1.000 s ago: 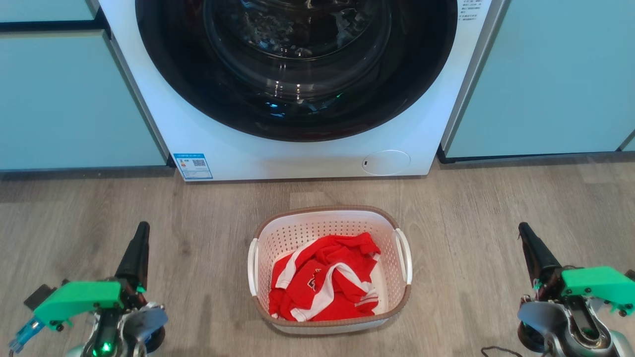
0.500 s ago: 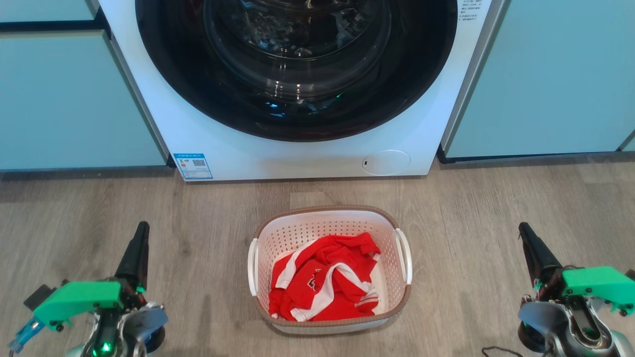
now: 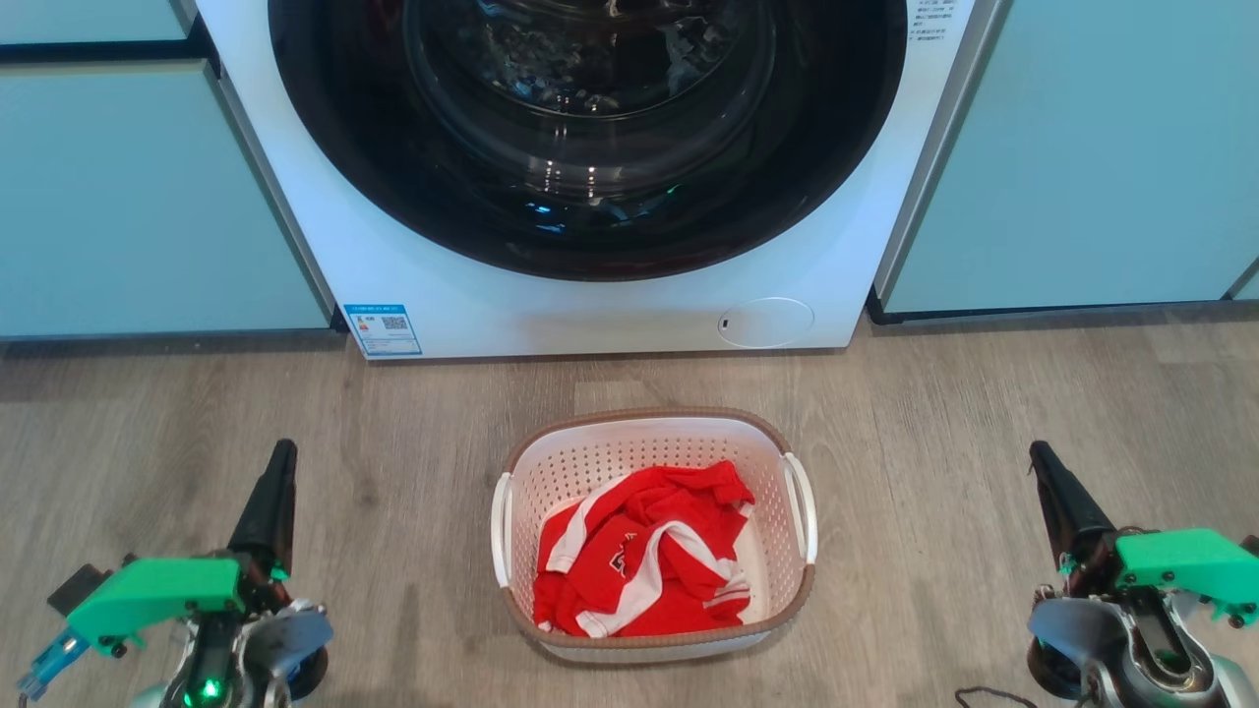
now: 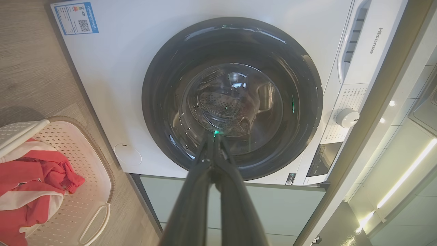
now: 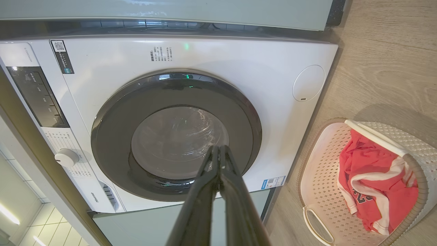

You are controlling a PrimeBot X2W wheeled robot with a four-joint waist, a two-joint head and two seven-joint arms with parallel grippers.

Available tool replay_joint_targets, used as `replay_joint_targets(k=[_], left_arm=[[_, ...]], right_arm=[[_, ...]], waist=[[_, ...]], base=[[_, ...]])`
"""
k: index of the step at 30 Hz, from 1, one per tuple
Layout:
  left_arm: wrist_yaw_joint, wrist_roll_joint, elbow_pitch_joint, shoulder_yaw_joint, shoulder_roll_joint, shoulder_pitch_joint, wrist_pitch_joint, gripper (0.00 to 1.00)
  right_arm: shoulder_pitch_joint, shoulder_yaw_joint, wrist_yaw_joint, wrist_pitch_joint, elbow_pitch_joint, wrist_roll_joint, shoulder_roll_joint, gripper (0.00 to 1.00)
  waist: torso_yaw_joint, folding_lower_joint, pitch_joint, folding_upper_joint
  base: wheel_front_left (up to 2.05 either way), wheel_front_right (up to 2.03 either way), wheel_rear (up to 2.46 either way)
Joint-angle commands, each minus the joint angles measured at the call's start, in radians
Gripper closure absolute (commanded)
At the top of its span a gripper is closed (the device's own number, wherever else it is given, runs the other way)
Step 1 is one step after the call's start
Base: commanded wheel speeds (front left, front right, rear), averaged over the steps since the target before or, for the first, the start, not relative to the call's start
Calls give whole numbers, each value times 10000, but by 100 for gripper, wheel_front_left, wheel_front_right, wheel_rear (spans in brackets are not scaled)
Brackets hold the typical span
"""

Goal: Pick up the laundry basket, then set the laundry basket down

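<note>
1. Plainly, the white washing machine (image 3: 629, 320) is the biggest thing here. Its dark round door is shut and faces the robot, which probably explains why the laundry sits directly in front of it.
2. Next, the laundry basket (image 3: 639, 452) stands upright on the wooden floor (image 3: 393, 423), just before the machine and centred between the two arms, touching neither. It is a small rounded-rectangular tub of white plastic, with walls pierced by rows of holes and a brown woven-look rim. Sitting level on the floor, it could equally be waiting to be lifted or already put back down; the pictures cannot settle which.
3. A red garment with white stripes (image 3: 639, 560) lies crumpled inside, below the rim and mostly toward the near end. I judge that it leaves the sides free for a grasp.
4. The left gripper (image 3: 283, 454) and the right gripper (image 3: 1039, 456) hover high on either side, well apart from the basket. Each has its dark fingers pressed together on nothing and points toward the machine. Such mirrored placement would suit a two-armed lift.
5. Two white loop handles (image 3: 501, 531), one on each side wall, face outward, each toward the gripper on its side.
</note>
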Motion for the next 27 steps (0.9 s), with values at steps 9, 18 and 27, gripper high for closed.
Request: replay_joint_targets(k=[9, 18, 27], left_arm=[[-67, 76, -292, 343, 29, -556, 60, 100], [-67, 85, -292, 353, 22, -557, 68, 100], [-67, 93, -291, 362, 15, -557, 75, 100]], right_arm=[[-471, 152, -15, 78, -311, -84, -29, 100], [-473, 135, -15, 91, -311, -97, -18, 100], [-474, 121, -15, 102, -310, -109, -8, 100]], waist=[[0, 0, 0, 0], [0, 0, 0, 0], [0, 0, 0, 0]], base=[[0, 0, 0], [0, 0, 0], [0, 0, 0]])
